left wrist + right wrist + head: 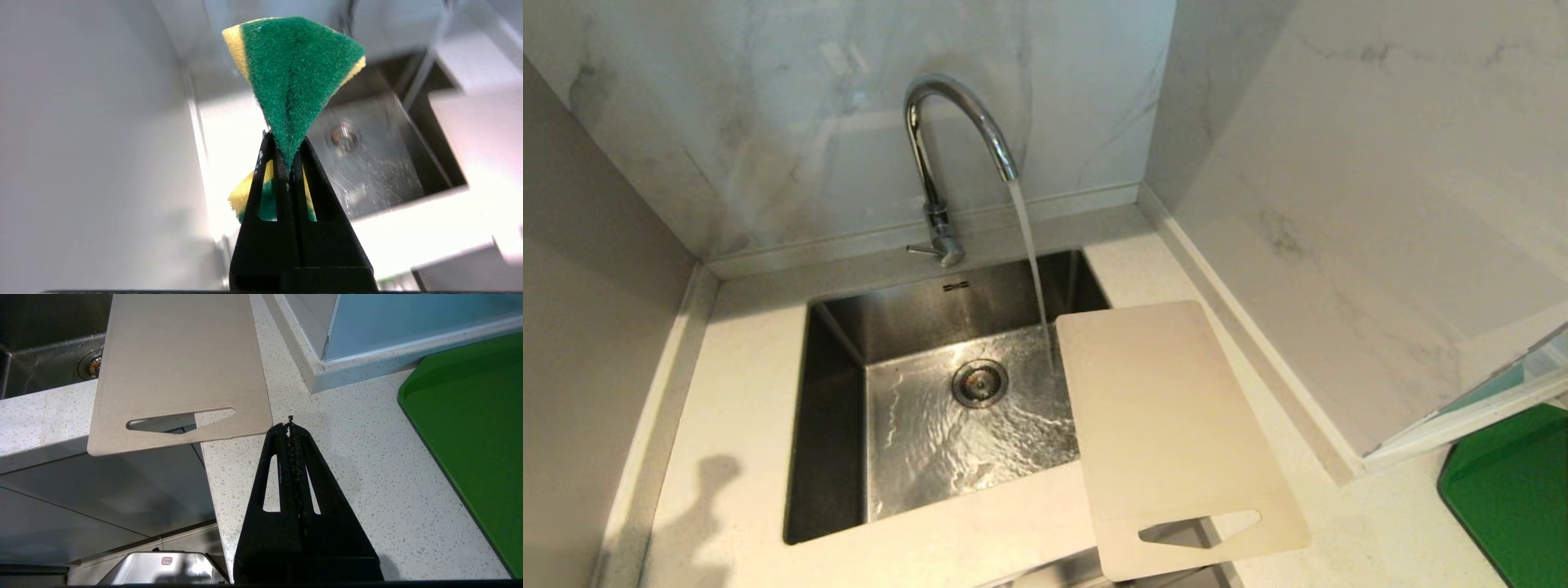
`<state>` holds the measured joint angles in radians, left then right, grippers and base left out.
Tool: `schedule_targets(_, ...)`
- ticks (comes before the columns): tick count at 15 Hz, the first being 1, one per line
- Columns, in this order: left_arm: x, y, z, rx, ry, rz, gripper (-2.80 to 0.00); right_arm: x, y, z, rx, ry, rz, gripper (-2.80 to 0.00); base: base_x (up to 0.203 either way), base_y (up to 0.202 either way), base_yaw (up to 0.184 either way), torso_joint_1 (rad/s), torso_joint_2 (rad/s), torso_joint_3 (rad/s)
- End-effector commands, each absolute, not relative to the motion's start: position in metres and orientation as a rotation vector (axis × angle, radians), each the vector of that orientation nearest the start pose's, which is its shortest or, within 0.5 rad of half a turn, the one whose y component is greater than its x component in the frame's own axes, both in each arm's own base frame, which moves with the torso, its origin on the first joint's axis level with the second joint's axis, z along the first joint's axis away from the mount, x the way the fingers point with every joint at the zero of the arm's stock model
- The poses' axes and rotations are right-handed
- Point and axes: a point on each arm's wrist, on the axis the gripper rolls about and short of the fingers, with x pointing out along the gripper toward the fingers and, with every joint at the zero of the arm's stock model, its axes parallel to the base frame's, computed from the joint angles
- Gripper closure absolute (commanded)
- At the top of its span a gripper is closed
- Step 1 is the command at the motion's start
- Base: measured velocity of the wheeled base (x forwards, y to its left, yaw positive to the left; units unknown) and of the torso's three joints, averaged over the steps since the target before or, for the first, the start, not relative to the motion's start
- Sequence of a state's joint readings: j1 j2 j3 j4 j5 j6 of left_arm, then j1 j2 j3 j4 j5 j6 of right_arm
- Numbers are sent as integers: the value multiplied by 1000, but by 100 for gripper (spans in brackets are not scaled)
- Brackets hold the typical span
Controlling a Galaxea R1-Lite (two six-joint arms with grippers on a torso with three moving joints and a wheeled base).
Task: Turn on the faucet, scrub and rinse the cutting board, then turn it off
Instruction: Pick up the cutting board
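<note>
Our left gripper (289, 161) clamps a green-yellow sponge (294, 77); right gripper (291, 430) pressed together, cutting board (175, 363) at its eleven o'clock; faucet (947, 155) running.

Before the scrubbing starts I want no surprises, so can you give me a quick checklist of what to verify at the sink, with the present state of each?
1. Water running from the faucet: ok, a stream falls into the sink.
2. Sponge gripped: ok, the left pincer is shut on it, squeezing it into a fold.
3. Cutting board within the stream: not ok, the water lands in the basin just beside the board's far corner.
4. Board seated securely: not ok, it lies on the counter's edge, overhanging both the sink and the counter front.
5. Right pincer free to steady the board: ok, shut on nothing, above the counter near the handle slot.
6. Board surface wetted: cannot tell.
</note>
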<state>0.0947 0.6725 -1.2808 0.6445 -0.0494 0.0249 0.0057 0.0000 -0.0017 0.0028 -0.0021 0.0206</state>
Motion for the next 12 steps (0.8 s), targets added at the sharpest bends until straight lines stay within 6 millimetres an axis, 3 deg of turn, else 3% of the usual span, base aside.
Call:
schedule_targets(1,-86,-6,287,26,-28,21,0,-23,0,76,21,2,5,0,0,0,0,0,0,0)
schedule_targets(3,-94,-5,246,27,12,27,0,-23,0,76,20,2,5,0,0,0,0,0,0,0)
schedule_targets(8,-87,0,176,34,85,34,0,-23,0,76,21,2,5,0,0,0,0,0,0,0)
schedule_targets(10,-73,0,147,45,55,31,0,-23,0,76,21,2,5,0,0,0,0,0,0,0)
schedule_targets(12,-53,0,135,41,-76,31,0,-23,0,76,21,2,5,0,0,0,0,0,0,0)
